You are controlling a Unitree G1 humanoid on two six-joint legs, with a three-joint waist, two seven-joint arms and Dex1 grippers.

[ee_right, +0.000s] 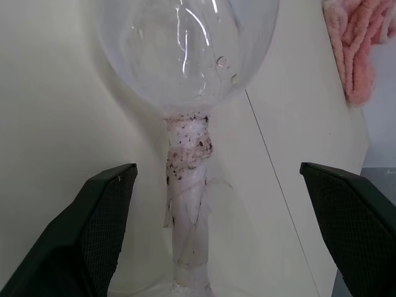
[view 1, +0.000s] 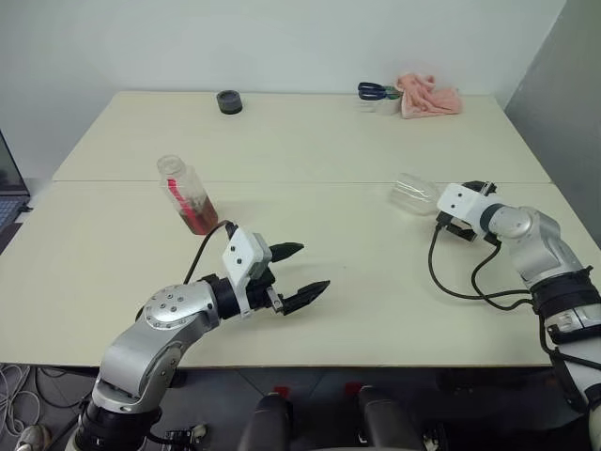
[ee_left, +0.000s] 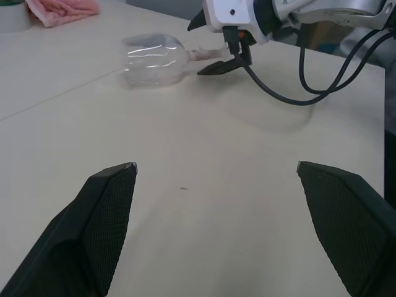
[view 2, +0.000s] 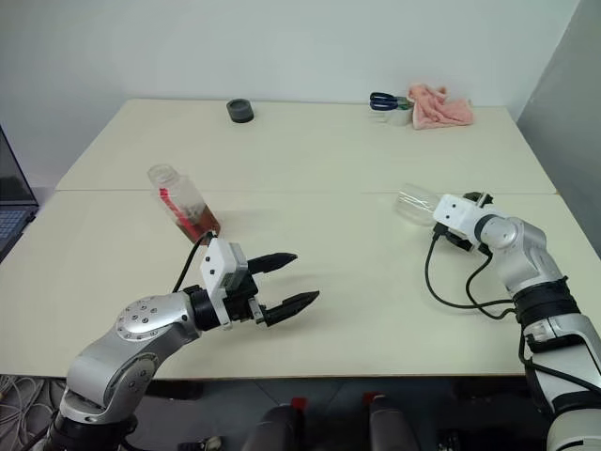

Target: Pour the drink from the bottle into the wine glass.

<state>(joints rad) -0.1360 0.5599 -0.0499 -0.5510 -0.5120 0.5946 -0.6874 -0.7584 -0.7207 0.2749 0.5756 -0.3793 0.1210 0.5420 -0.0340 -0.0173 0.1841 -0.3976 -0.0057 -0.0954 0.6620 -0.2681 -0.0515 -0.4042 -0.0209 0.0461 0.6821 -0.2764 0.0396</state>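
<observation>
Head view: bottle (view 1: 187,194) upright on table (view 1: 310,150), left side, uncapped; left gripper (view 1: 299,276) nearby, released.
Right wrist view: wine glass (ee_right: 185,55) lying down, stem between spread right gripper (ee_right: 216,232) fingers. Fragile, light, slippery; take by taped stem.

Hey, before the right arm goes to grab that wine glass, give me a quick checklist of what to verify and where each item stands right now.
1. Right gripper open: ok, fingers spread either side of the stem.
2. Wine glass upright: not ok, it lies on its side on the table.
3. Stem centred between the right fingers: ok in the right wrist view, the stem runs up the middle.
4. Glass empty and intact: ok, the bowl looks clear, with no drink in it.
5. Bottle ready to pour: not ok, it stands upright with drink at its bottom; the left gripper is open and apart from it.
6. Bottle cap off: cannot tell.
</observation>
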